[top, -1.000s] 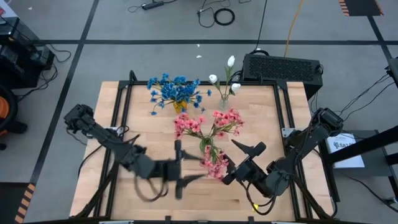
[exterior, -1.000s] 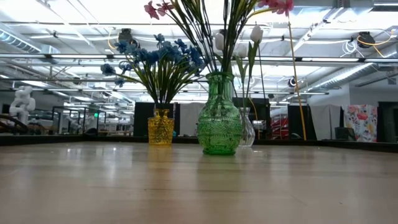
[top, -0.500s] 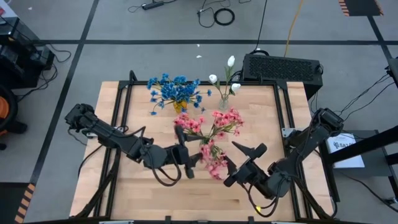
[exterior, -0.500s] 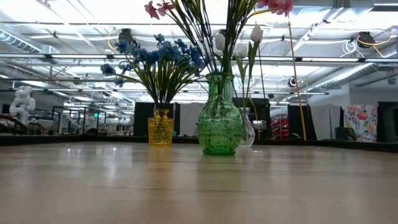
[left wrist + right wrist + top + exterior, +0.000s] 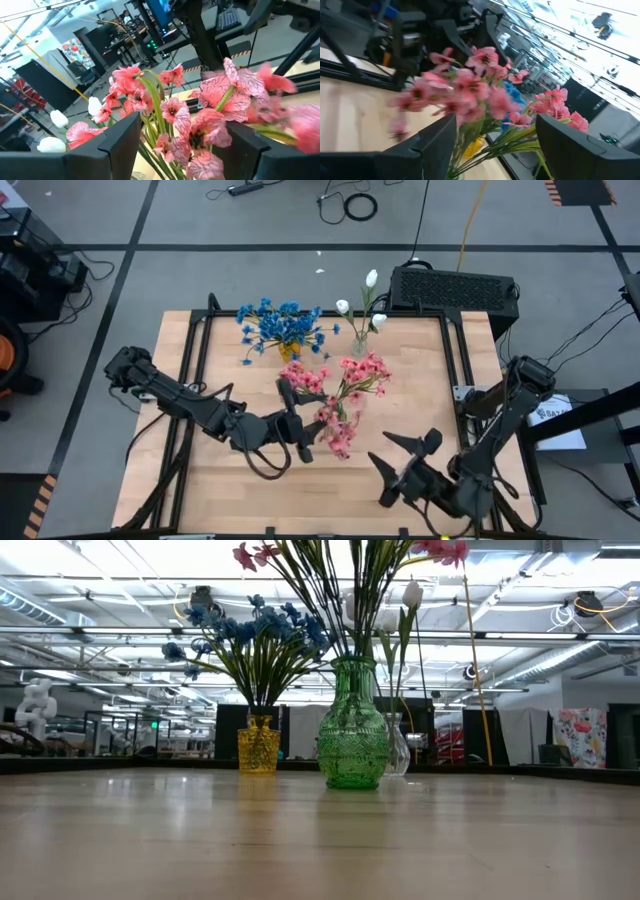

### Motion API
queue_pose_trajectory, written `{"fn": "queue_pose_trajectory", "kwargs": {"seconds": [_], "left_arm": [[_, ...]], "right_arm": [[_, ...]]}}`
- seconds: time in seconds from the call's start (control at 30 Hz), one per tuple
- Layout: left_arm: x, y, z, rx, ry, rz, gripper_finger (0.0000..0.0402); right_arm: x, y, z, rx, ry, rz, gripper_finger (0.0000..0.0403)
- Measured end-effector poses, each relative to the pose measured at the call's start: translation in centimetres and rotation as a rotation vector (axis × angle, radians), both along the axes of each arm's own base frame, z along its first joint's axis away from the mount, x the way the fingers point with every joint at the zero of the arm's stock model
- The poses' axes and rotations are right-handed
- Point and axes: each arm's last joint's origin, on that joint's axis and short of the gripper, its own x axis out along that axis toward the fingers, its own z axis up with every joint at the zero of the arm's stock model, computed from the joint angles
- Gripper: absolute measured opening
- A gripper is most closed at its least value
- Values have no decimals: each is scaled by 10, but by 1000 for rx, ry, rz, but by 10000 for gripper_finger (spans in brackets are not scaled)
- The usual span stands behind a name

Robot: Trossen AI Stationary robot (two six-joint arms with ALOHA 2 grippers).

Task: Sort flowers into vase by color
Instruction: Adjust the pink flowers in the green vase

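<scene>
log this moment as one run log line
left gripper: open beside pink flowers | right gripper: open, empty, pulled back | green vase: upright

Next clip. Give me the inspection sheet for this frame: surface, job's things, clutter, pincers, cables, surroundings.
Surface: wooden table, bare at the front.
Job's things: blue flowers in yellow vase; pink flowers in green vase; white buds in a clear vase behind.
Clutter: nothing seen.
Pincers: left pincer open beside the pink flowers; right pincer open, empty, apart.
Cables: loose cables on floor.
Surroundings: black case behind table.
</scene>
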Motion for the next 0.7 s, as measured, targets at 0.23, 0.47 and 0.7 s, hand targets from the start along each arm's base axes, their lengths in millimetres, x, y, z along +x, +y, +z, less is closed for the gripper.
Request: {"fn": "queue_pose_trajectory", "kwargs": {"seconds": [0.23, 0.47, 0.7], "left_arm": [[-24, -15, 16, 33, -9, -58, 234], [-48, -20, 29, 13, -12, -73, 235], [-37, -4, 34, -74, -61, -163, 235]], "right_arm": [[-14, 12, 0, 10, -7, 54, 265], [-13, 12, 0, 1, -1, 53, 265], [5, 4, 1, 52, -72, 227, 265]]}}
